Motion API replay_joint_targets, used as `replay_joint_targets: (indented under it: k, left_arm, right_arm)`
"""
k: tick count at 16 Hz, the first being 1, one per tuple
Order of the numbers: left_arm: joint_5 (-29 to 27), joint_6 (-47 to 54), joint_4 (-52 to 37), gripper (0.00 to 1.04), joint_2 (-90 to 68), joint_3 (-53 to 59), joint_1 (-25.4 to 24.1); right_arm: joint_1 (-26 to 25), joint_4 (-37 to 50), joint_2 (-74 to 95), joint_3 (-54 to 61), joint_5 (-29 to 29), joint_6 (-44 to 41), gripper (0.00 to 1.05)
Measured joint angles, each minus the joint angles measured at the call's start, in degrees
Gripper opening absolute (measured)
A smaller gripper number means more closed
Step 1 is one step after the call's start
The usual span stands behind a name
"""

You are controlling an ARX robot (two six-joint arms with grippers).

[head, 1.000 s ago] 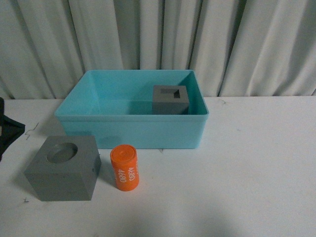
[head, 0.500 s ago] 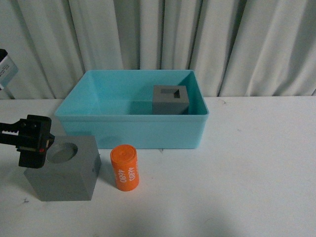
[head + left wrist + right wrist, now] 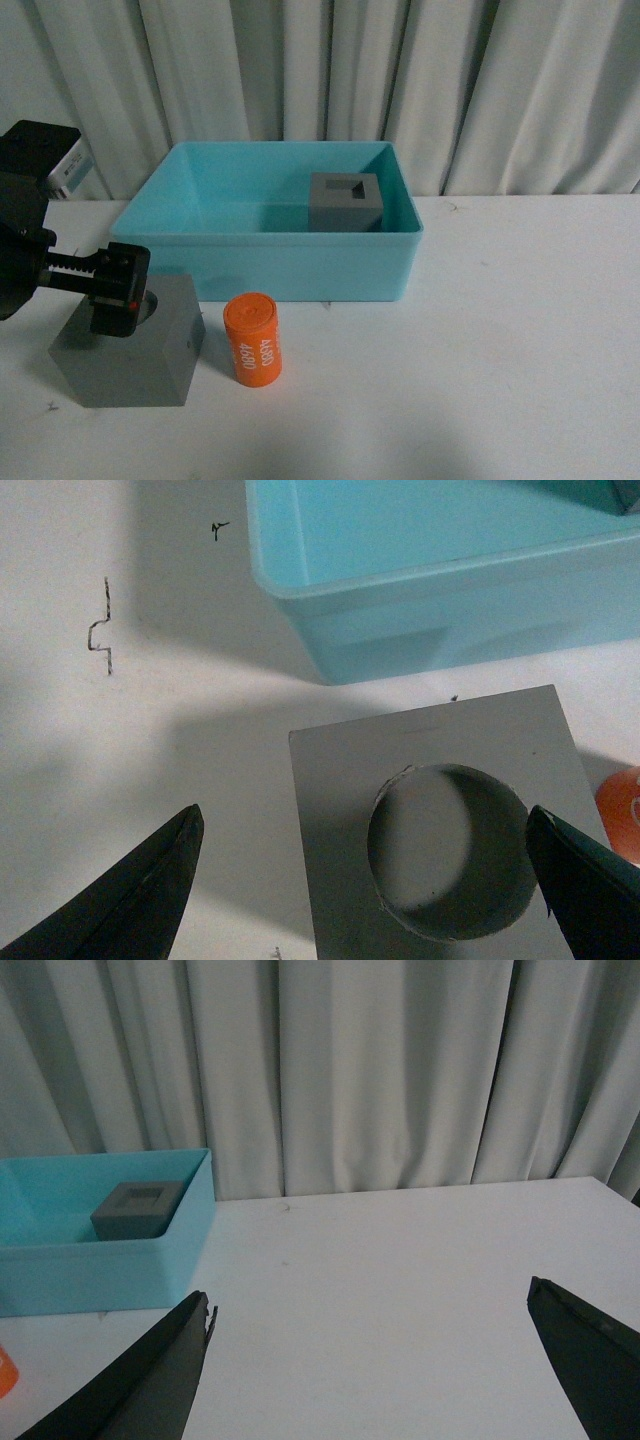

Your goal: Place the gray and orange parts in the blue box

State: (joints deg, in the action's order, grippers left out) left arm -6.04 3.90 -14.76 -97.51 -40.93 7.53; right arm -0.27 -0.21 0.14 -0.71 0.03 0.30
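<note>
Gray round-recess cube sits on the white table toward its front left corner, recess facing up, outside the box. The left gripper hangs over the cube's top, reaching in from the left; in the left wrist view its fingers are spread wide, one over bare table beside the cube and the other with its tip over the cube's top, at the recess's rim toward the cylinder. Whether they touch the cube cannot be told. The orange cylinder, printed "4680" in white, stands upright just beside the cube on its right, apart from it and in front of the box's front wall. The box lies toward the back edge of the table, against the curtain. Inside it, at the right side, rests the square-recess cube, recess up. The right gripper shows only in its own wrist view, fingers wide apart over bare table to the right of the box, holding nothing.
</note>
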Motion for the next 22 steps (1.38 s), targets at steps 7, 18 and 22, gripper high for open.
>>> replay_joint_targets:
  k: [7, 18, 22]
  left_arm:
    - [-0.35, 0.07, -0.81, 0.98, -6.25, -2.54, -1.33]
    - [1.57, 0.24, -0.79, 0.74, -7.13, -2.45, -2.4]
    - [2.84, -0.24, -0.83, 0.31, -6.86, -1.79, -2.27]
  right_arm:
    - [0.0, 0.0, 0.0, 0.0, 0.0, 0.0, 0.98]
    - [0.0, 0.0, 0.0, 0.0, 0.0, 0.0, 0.98]
    - [0.0, 0.0, 0.0, 0.0, 0.0, 0.0, 0.98]
